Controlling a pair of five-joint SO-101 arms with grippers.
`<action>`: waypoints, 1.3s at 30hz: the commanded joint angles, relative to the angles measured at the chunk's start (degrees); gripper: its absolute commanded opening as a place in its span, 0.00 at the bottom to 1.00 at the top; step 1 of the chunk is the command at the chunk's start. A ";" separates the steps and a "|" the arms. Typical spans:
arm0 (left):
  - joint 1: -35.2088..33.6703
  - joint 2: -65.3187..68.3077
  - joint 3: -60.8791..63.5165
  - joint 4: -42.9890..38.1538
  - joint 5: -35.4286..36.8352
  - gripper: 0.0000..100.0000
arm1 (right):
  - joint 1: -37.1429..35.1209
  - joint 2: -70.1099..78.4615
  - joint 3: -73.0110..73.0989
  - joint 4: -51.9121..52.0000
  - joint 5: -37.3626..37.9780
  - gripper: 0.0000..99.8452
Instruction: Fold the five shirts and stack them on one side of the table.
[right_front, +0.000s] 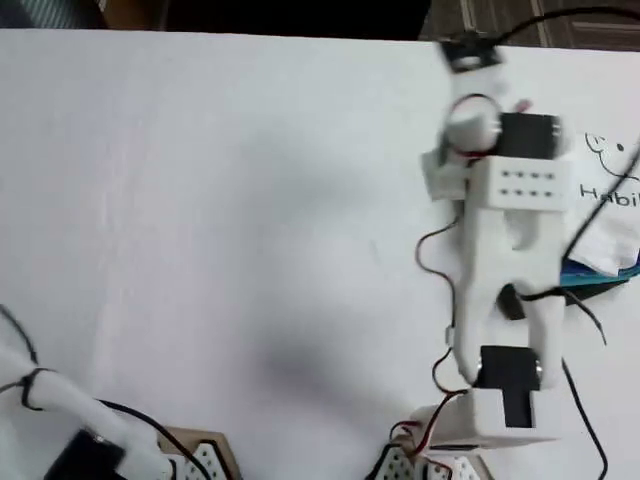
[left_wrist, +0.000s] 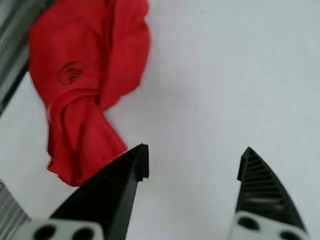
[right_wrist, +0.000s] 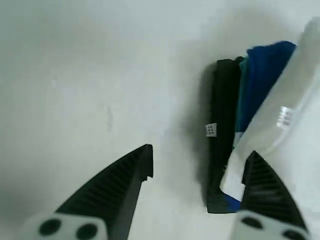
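Crumpled red shirt (left_wrist: 85, 85) on the desk (left_wrist: 240, 75), just beside the left end effector (left_wrist: 196, 160), whose jaws stand apart and empty: soft, light, limp cloth, probably best pinched at a free hem edge.

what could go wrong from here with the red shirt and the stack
1. The red shirt lies crumpled close to the edge of the table. The open left gripper might pinch just one fold and drag it in a bunch, or off the edge.
2. The open right gripper hangs right beside the folded stack. A sideways move could nudge its layers askew.
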 joint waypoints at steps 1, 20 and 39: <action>-6.51 6.59 -1.01 -14.86 -2.90 0.31 | -3.74 -3.30 -2.46 0.48 -0.53 0.29; -13.19 78.15 -79.34 -3.16 -0.35 0.31 | -4.62 -3.56 9.23 0.13 0.09 0.29; -6.51 104.00 -130.77 41.76 12.22 0.03 | -4.62 -3.03 9.41 0.04 -0.44 0.29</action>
